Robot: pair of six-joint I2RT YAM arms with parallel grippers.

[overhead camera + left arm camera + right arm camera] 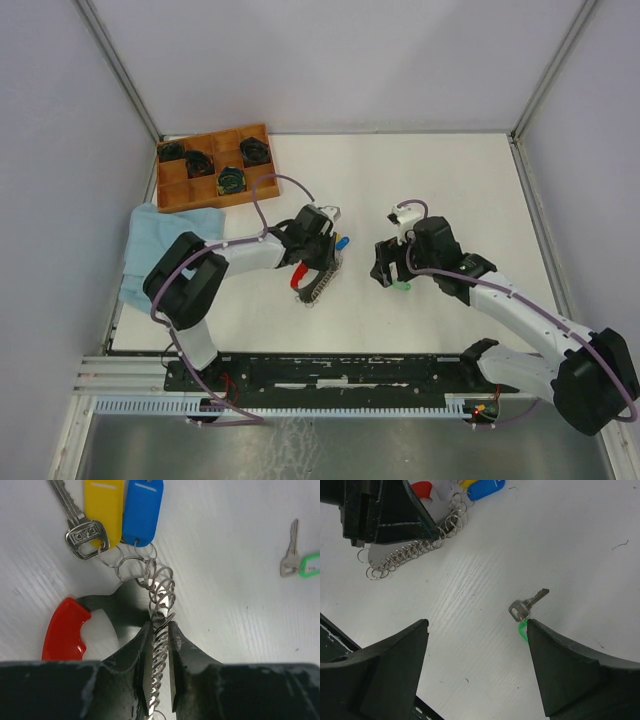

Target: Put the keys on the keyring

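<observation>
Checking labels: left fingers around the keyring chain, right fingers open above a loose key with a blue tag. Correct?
No: the loose key carries a green tag, not a blue one; the right wrist view shows it. The rest holds.

My left arm (240, 255) reaches in toward the middle, wrist tipped down, and the left gripper (160, 626) is pinched narrow on the chain (161, 594). My right arm (500, 295) angles inward too, and the right gripper (477, 627) points down, spread wide, holding nothing.
</observation>
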